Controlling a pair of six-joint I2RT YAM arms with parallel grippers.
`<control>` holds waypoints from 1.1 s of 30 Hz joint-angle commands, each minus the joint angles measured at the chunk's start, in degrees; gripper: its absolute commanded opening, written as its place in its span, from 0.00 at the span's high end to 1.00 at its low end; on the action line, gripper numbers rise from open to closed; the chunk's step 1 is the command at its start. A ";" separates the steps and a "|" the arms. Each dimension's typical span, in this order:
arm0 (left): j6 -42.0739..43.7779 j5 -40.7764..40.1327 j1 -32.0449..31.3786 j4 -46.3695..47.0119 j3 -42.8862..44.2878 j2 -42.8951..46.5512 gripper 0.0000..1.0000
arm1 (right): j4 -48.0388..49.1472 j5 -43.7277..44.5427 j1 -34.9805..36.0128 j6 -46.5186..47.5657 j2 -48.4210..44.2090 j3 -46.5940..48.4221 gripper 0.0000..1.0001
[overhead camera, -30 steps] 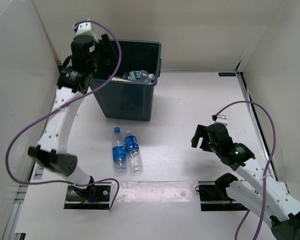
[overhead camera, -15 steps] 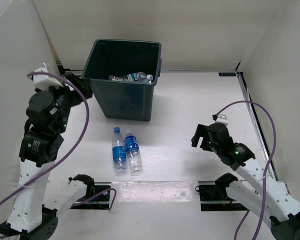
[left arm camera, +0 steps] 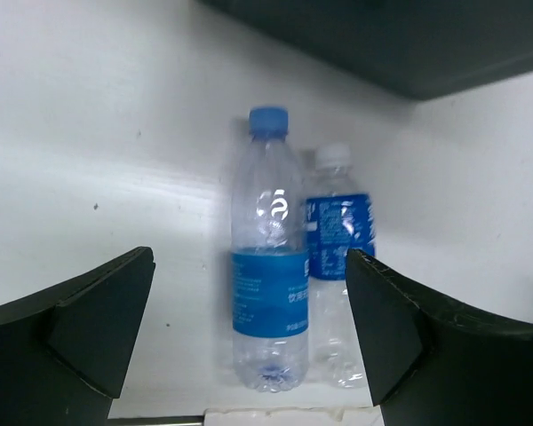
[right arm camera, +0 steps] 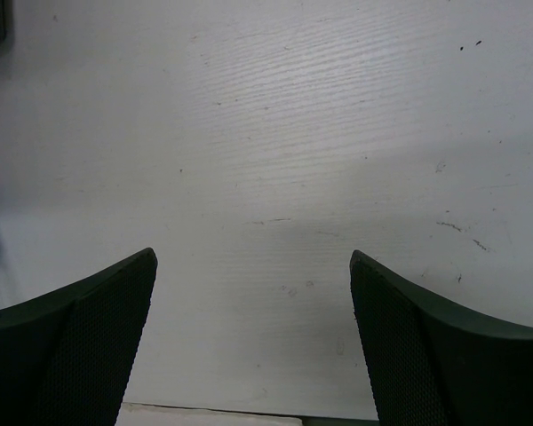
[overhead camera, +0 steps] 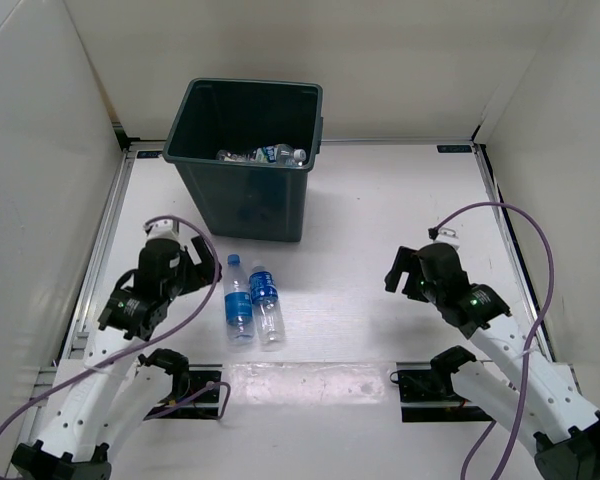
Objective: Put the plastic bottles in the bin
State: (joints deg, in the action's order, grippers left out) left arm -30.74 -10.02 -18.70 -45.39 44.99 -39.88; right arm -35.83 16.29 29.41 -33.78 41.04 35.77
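**Bin**: dark green, square, with tapered walls and a rolled rim. It stands upright at the far side of the white surface, left of centre.

**Bottles in the bin**: clear plastic, lying in a heap on the bottom against the bin's far wall. One blue label shows. The exact count cannot be told.

**Blue-capped bottle**: clear with a blue label, lying flat on the surface just in front of the bin's near wall, outside it. Its cap points toward the bin.

**White-capped bottle**: clear with a blue label, lying flat on the surface in front of the bin. It lies parallel to the blue-capped bottle, on that bottle's right and against its side, and its cap also points toward the bin.

**Left hand**: in front of the bin's near-left corner, just left of the blue-capped bottle. Its fingers are spread wide and hold nothing. In the wrist view both loose bottles lie ahead of it, framed between the fingers.

**Right hand**: well to the right of the bin and nearer than it, over bare surface. Its fingers are spread wide and hold nothing.
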 commanded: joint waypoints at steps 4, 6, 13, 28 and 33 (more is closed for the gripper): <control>-1.43 4.91 -0.90 5.04 -8.85 0.34 0.00 | 1.91 -2.14 -1.02 1.79 -0.17 -0.44 0.10; -0.73 5.71 -1.08 6.97 -9.48 -0.99 0.00 | 2.08 -1.53 -0.15 2.05 0.01 -0.44 0.10; 1.65 5.80 -3.62 12.51 -12.65 -1.95 0.00 | 1.91 -0.57 0.82 1.70 1.33 0.00 0.10; 2.53 5.19 -6.00 12.61 -12.47 -3.45 0.00 | 1.82 2.50 3.89 1.00 1.68 0.18 0.10; 2.44 5.01 -6.17 14.01 -12.21 -6.26 0.00 | 1.47 4.53 5.75 0.47 2.20 0.53 0.10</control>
State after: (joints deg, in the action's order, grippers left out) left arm -28.51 -5.13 -24.56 -33.15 32.60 -45.15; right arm -35.55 18.33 34.46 -32.88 42.94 35.77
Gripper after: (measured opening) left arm 0.990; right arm 0.905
